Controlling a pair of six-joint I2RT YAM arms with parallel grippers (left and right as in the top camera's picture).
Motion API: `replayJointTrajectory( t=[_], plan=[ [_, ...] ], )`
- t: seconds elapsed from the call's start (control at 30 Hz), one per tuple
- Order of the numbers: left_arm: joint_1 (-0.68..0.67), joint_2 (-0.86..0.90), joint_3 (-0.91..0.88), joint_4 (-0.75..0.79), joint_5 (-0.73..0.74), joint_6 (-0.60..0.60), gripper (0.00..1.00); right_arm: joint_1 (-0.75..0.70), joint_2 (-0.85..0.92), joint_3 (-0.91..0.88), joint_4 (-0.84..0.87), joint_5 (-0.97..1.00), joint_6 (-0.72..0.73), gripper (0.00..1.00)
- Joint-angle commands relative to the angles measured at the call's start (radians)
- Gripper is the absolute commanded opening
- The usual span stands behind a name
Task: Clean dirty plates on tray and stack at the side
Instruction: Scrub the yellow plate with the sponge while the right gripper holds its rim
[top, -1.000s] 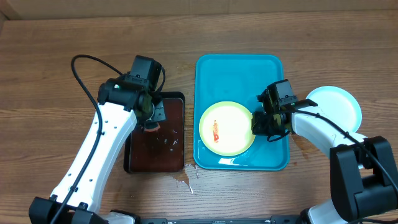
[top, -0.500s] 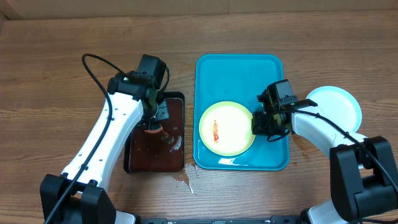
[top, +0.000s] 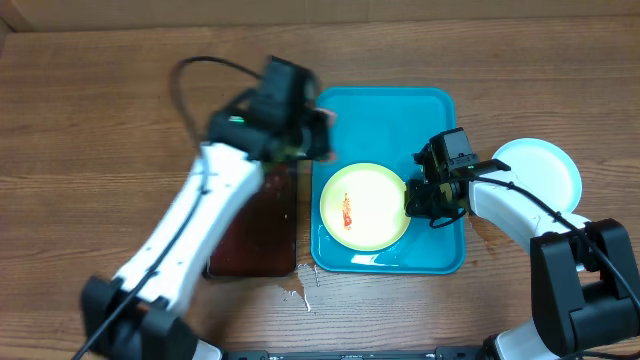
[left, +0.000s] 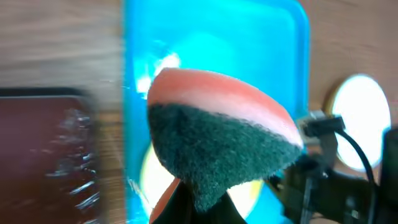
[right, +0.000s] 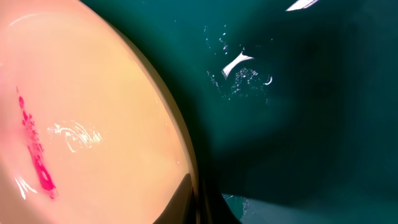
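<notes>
The teal tray (top: 385, 110) holds one pale yellow-green plate (top: 365, 205) with a red smear along its left side. My right gripper (top: 420, 200) is shut on that plate's right rim; in the right wrist view the fingers (right: 199, 199) pinch the rim of the plate (right: 81, 124) above the wet tray (right: 298, 93). My left gripper (top: 315, 135), blurred, hangs over the tray's left edge. It is shut on a pink sponge with a dark green scouring face (left: 217, 137). A pale blue-white plate (top: 540, 170) lies on the table right of the tray. No other plate shows.
A dark brown black-rimmed tray (top: 255, 230), wet, lies left of the teal tray. Small water drops (top: 295, 292) sit on the wooden table in front of it. The right arm reaches across between the two plates.
My left arm has swung from above the brown tray up and to the right, over the teal tray's left edge, with the sponge in it. The right arm and the plate have not moved.
</notes>
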Motion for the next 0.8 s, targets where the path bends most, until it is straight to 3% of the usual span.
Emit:
replayJointTrajectory(
  t=[0.0,0.27,0.5,0.67,0.77],
  plan=[
    [-0.107,0.143,-0.031,0.035,0.045,-0.048,0.04,0.005,0.005,-0.016,-0.008,0.006,-0.008,0.04],
    [-0.180,0.335,-0.031,0.074,0.071,-0.077,0.04,0.005,0.005,-0.016,-0.008,0.006,-0.008,0.04],
    [-0.158,0.378,-0.030,-0.006,-0.174,-0.110,0.04,0.005,0.005,-0.016,-0.008,0.006,-0.008,0.04],
    [-0.131,0.378,-0.027,-0.034,-0.263,-0.072,0.04,0.005,0.005,-0.016,-0.008,0.006,-0.008,0.04],
    [-0.128,0.378,-0.027,-0.014,-0.246,-0.026,0.04,0.005,0.005,-0.016,-0.008,0.006,-0.008,0.04]
  ],
)
